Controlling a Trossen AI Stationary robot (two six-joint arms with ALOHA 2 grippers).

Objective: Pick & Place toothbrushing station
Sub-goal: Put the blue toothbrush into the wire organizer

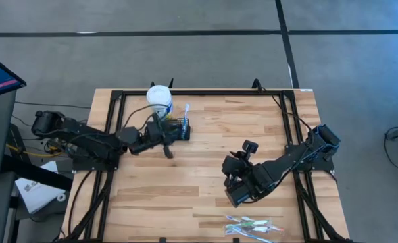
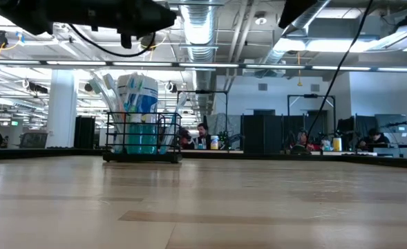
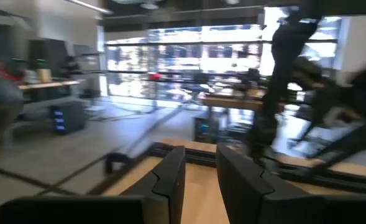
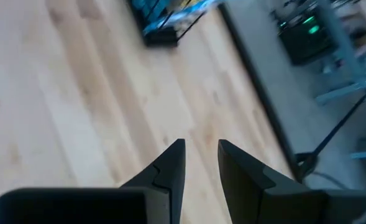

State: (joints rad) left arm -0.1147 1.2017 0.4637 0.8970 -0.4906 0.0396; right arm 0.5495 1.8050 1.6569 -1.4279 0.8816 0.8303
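Note:
The toothbrushing station (image 1: 179,129), a small black slotted caddy, stands on its base on the table at the far left, with a toothbrush (image 1: 186,111) sticking up out of it. It also shows in the low view (image 2: 142,140) and the right wrist view (image 4: 164,23). A white blue-labelled tub (image 1: 159,97) stands just beyond the station. My left gripper (image 1: 166,140) hovers high above the station, level, open by a narrow gap (image 3: 200,180) with nothing in it. My right gripper (image 1: 230,169) hangs over the bare table at the right, tilted down toward the station, open (image 4: 201,158) and holding nothing.
A clear packet of toothbrushes (image 1: 253,227) lies at the table's near edge on the right. Black frame rails (image 1: 199,93) run along the table's far and side edges. Bare wood (image 1: 199,175) spreads between the two arms. A monitor and papers stand off the table's left.

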